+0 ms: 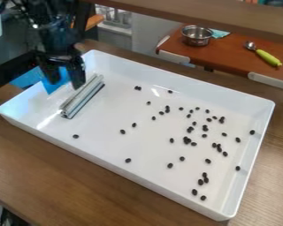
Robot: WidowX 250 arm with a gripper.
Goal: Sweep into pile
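A wood-topped desk [32, 163] spans the foreground, its brown grain running beneath a large white tray [138, 177] set at a slant, with low raised walls and rounded corners. Behind it stands a second desk [227, 55], reddish-brown, with pale fittings [266, 80] along its near edge. A brown wooden board [197, 9] crosses the top of the scene, and pale containers [117, 15] line the background at upper left.

The black robot arm [49, 26] hangs over the tray's left end, its tool [65, 84] above the interior, released, with the fingers standing apart. A bright blue piece [55, 84] shows between them; whether they touch it cannot be told. Just beside the tool, a silvery grooved metal bar [83, 97] lies diagonally on the tray floor, one end toward the far wall, the other toward the near one.

On the second desk sit a shiny metal pot [197, 37], a spoon [268, 58] with a lime-green handle, lying well apart to its right, and a teal cloth [219, 33] right beside the pot.

Smallest of all, dark beans [187, 141] dot the white floor, most of them scattered across the right half in loose clusters. A few lie farther left, including a lone one between the bar and the near wall.
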